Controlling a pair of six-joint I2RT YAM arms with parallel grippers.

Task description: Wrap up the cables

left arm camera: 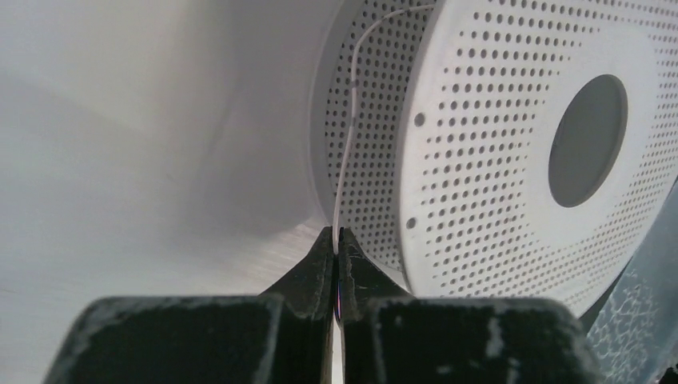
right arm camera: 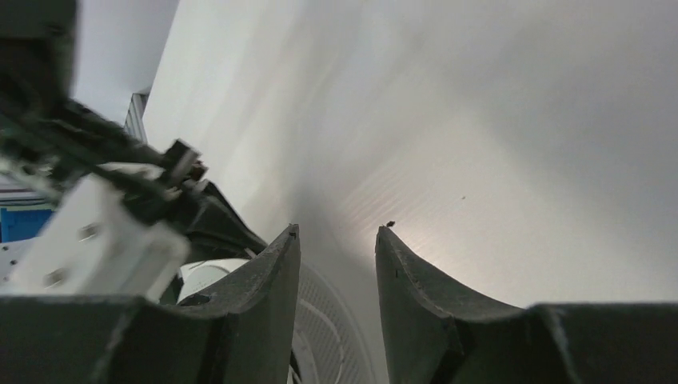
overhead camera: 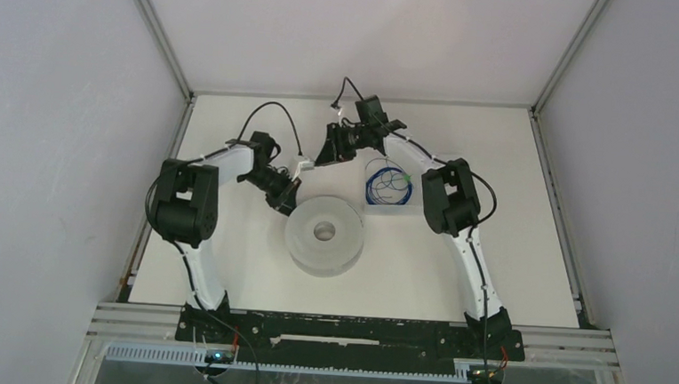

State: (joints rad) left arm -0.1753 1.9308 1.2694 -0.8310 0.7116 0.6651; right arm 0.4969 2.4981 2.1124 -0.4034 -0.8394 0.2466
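Observation:
The cable shows in the left wrist view as a very thin pale strand [left arm camera: 345, 152]. It runs from my fingertips up along the edge of a white perforated spool [left arm camera: 496, 264]. My left gripper [left arm camera: 337, 234] is shut on the strand, right beside the spool's flange. In the top view the left gripper [overhead camera: 284, 199] sits at the upper left edge of the spool [overhead camera: 323, 236]. My right gripper [overhead camera: 333, 149] hovers behind the spool. It is open and empty [right arm camera: 336, 236], with the spool [right arm camera: 336, 336] visible below between its fingers.
A loose coil of blue wire [overhead camera: 388, 184] lies in a white open box right of the right gripper. A small white piece [overhead camera: 303, 165] sits between the two grippers. The left arm [right arm camera: 96, 232] shows close at the left of the right wrist view. Grey walls enclose the table.

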